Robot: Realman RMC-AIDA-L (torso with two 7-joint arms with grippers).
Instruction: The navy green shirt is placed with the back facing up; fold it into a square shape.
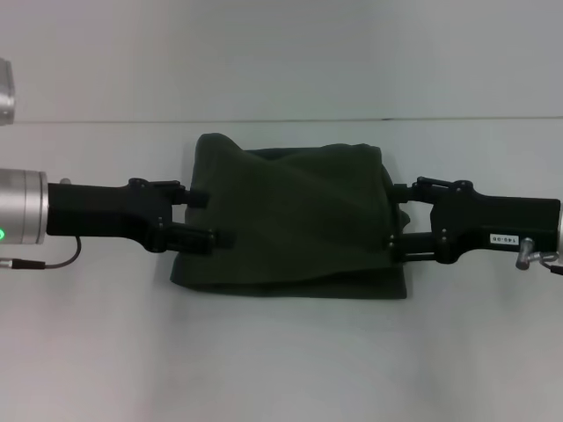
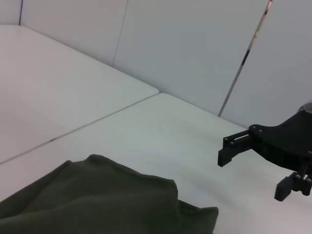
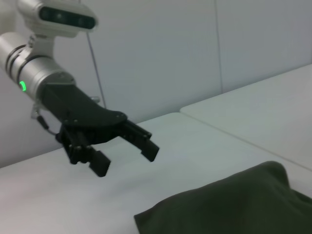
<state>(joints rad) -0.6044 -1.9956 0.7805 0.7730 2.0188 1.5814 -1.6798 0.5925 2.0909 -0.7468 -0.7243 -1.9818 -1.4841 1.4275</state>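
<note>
Left gripper (image 1: 209,218) sits open at the shirt's (image 1: 290,224) left edge, mid-frame, and the right gripper (image 1: 393,217) is released too at the right edge. The shirt's already a rough rectangle in the center, so I'd just tidy the rumpled top edge, pinching only the top layer.

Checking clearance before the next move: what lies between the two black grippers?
In the head view, only the folded dark olive-green shirt lies between the left gripper and the right gripper, both open at its side edges.
</note>
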